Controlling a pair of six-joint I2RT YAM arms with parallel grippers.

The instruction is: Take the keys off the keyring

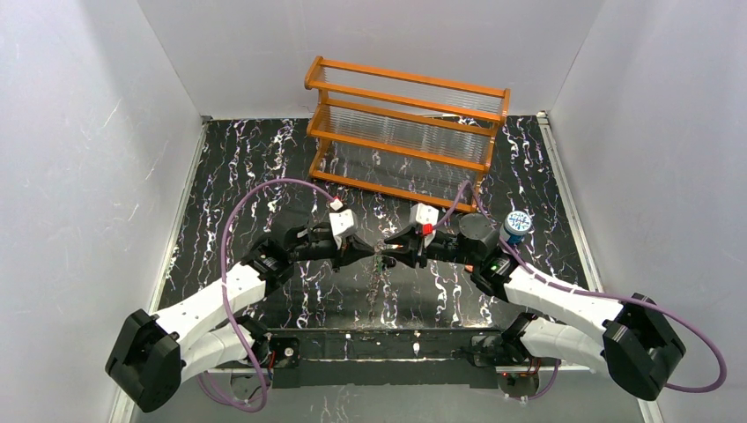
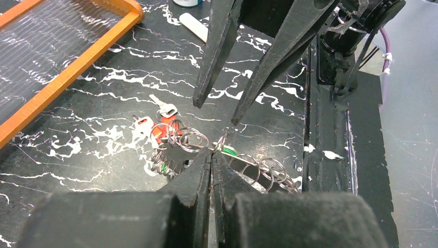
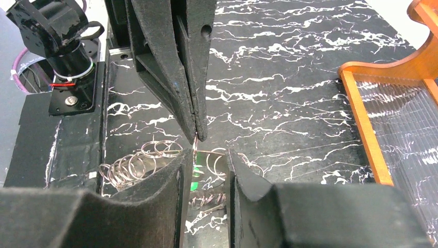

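L gripper (image 2: 212,155) pinched shut on a keyring (image 3: 139,164) loop, R gripper (image 3: 205,160) part open, holding nothing; red-headed keys (image 2: 160,129) attached, all on near side of orange rack (image 1: 407,132).

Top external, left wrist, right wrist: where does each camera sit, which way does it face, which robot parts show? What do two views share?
Top external: above, behind the robot, looking down on table and wooden rack; left arm, right arm show.
Left wrist: on the left arm, facing the right claw and red keys; own left claw, shut, shows.
Right wrist: on the right arm, facing the left claw; own right claw, open, flanks a green key.
Both wrist views share wire rings.
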